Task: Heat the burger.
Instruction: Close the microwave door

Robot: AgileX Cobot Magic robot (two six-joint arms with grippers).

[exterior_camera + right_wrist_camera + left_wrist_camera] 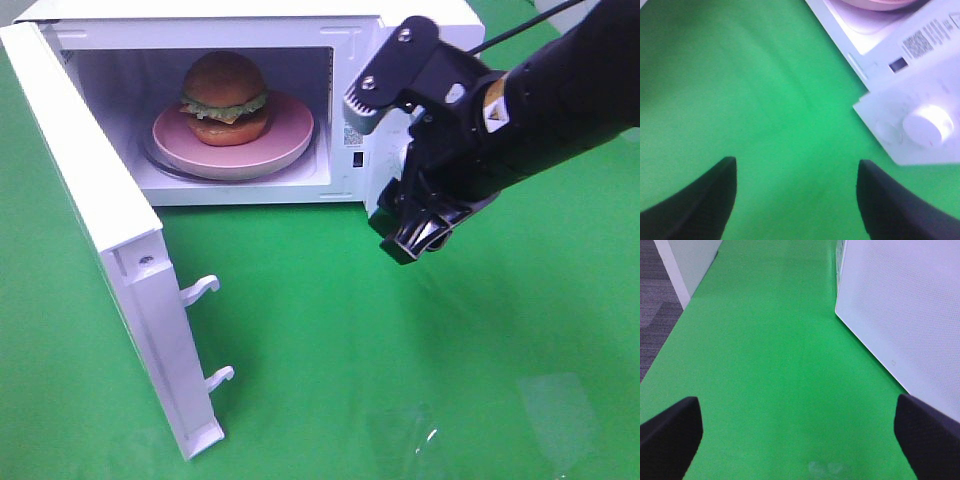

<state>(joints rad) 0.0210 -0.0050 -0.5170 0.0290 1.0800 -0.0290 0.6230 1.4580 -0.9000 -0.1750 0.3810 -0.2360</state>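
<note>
The burger (224, 97), with a tan-brown domed bun, lettuce and a dark filling edge, sits on a pinkish-red plate (290, 140) inside the open white microwave (350, 40). My right gripper (415, 235) hangs in front of the microwave's control panel, open and empty; in the right wrist view its dark fingers (700, 200) stand wide apart over green cloth, beside the panel's knob (925, 125). My left gripper (800, 440) is open and empty, low over the cloth next to the door's outer face (905, 310). It does not show in the exterior view.
The microwave door (110, 240) stands swung open to the left, with two latch hooks (205, 288) on its edge. Green cloth (400, 360) covers the table. A grey floor (655, 300) lies beyond the cloth's edge in the left wrist view.
</note>
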